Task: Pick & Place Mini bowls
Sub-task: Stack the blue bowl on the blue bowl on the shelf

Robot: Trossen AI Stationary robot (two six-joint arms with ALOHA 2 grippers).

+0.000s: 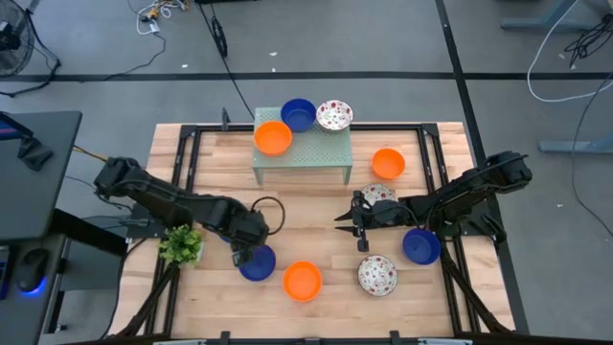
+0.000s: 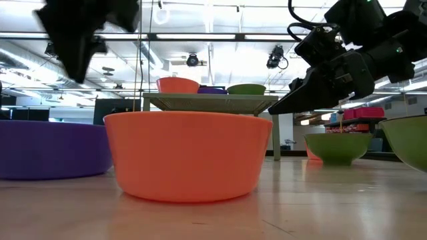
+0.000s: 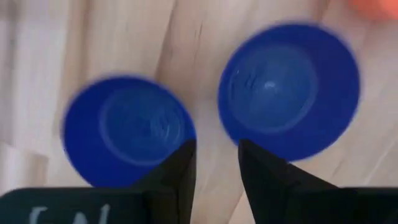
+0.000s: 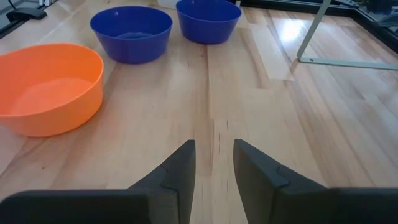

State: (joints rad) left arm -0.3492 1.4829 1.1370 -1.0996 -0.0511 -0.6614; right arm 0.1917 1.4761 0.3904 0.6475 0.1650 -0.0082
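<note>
Two dark blue mini bowls (image 3: 127,130) (image 3: 289,90) stand on the table near its front left. In the high view only one of them (image 1: 257,264) shows; my left arm covers the other. My left gripper (image 3: 216,165) hovers above the gap between them, fingers slightly apart and empty. My right gripper (image 4: 213,162) is at mid-table (image 1: 347,220), slightly open and empty, pointing toward the table's left. An orange bowl (image 1: 303,281) and a floral bowl (image 1: 377,275) stand near the front edge. Another blue bowl (image 1: 421,245) stands by my right arm.
The mint-green stand (image 1: 316,158) at the far middle carries an orange (image 1: 273,137), a blue (image 1: 298,114) and a floral bowl (image 1: 334,115). An orange bowl (image 1: 388,163) and a floral bowl (image 1: 378,194) stand right of it. A small plant (image 1: 180,245) stands at the left.
</note>
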